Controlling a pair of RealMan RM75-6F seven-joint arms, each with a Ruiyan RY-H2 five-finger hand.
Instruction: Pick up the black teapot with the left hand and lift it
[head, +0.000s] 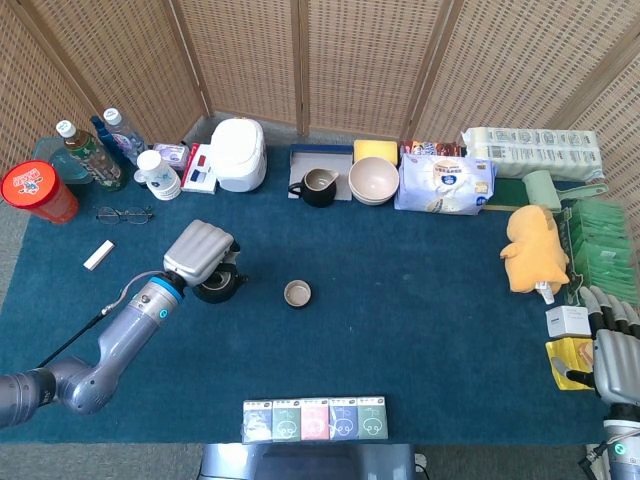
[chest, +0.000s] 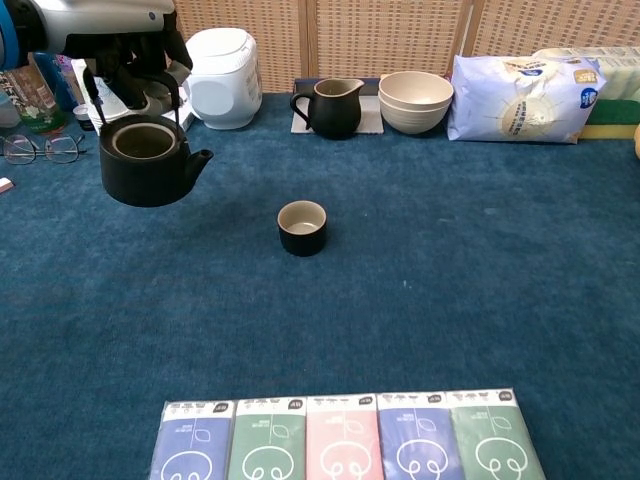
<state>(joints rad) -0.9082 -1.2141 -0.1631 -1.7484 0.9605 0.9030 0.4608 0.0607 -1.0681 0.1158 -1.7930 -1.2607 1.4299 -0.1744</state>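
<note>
The black teapot (chest: 148, 160) hangs in the air above the blue cloth, lidless, spout pointing right. My left hand (chest: 118, 30) grips its wire handle from above. In the head view the left hand (head: 201, 250) covers most of the teapot (head: 220, 286), which shows left of the small cup (head: 297, 293). My right hand (head: 612, 345) hovers at the table's right edge, fingers extended, holding nothing.
A small black cup (chest: 302, 227) stands mid-table. A black pitcher (chest: 333, 107), stacked bowls (chest: 415, 101), white cooker (chest: 220, 63) and tissue pack (chest: 520, 96) line the back. Packets (chest: 345, 438) lie at the front edge. Glasses (chest: 40, 148) and bottles (head: 92, 150) sit at the left.
</note>
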